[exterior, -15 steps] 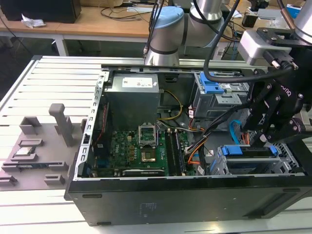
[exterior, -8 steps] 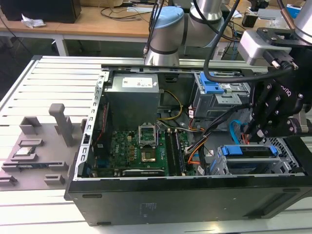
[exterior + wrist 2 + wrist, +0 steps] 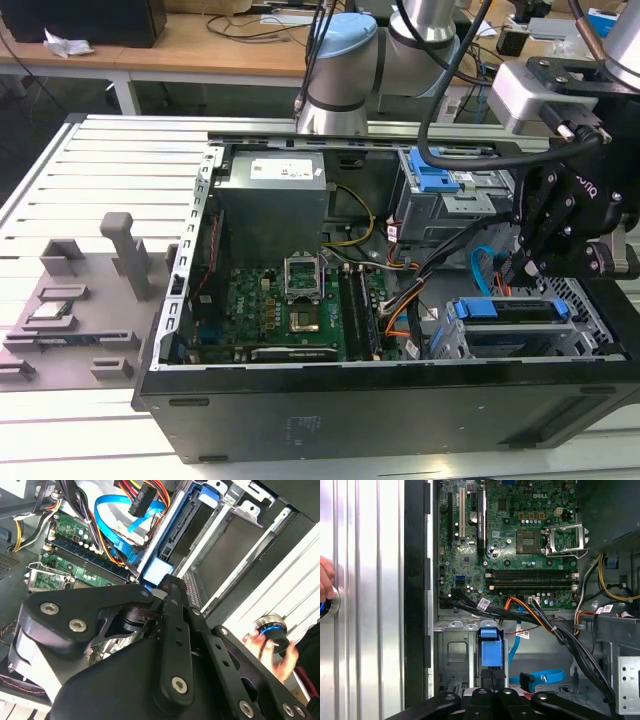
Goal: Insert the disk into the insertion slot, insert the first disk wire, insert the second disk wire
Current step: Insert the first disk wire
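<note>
Exterior view, left to right.

- Grey slatted aluminium table (image 3: 120, 160) carries grey moulded plastic fixtures (image 3: 110, 290) at the exterior view's left.
- Black steel computer case (image 3: 350, 410) lies flat on the table with its side open.
- Inside the case are a grey boxy power supply (image 3: 275, 200) and, nearer the camera, a green motherboard (image 3: 270, 300).
- First disk wire (image 3: 144, 497) is a thin red/orange and black bundle. Its small black plug hangs free beside the loop of the second disk wire.
- Taller grey cage with blue latch (image 3: 440, 205) stands at the far side.
- Second disk wire (image 3: 480, 262), a light-blue flat cable, curves loose between the 2 cages.
- Insertion slot (image 3: 455, 338), the low grey perforated sheet-metal cage, sits at the exterior view's right. The disk (image 3: 478, 308), in its bright blue plastic carrier frame, lies in the bay.
- Black gripper (image 3: 526, 270) hangs over the disk's end nearest the light-blue cable, jaws drawn together on the carrier's blue tab.
- In the second wrist view, a person's hand (image 3: 272, 647) rests on a round knob (image 3: 269, 626) outside the case.
</note>
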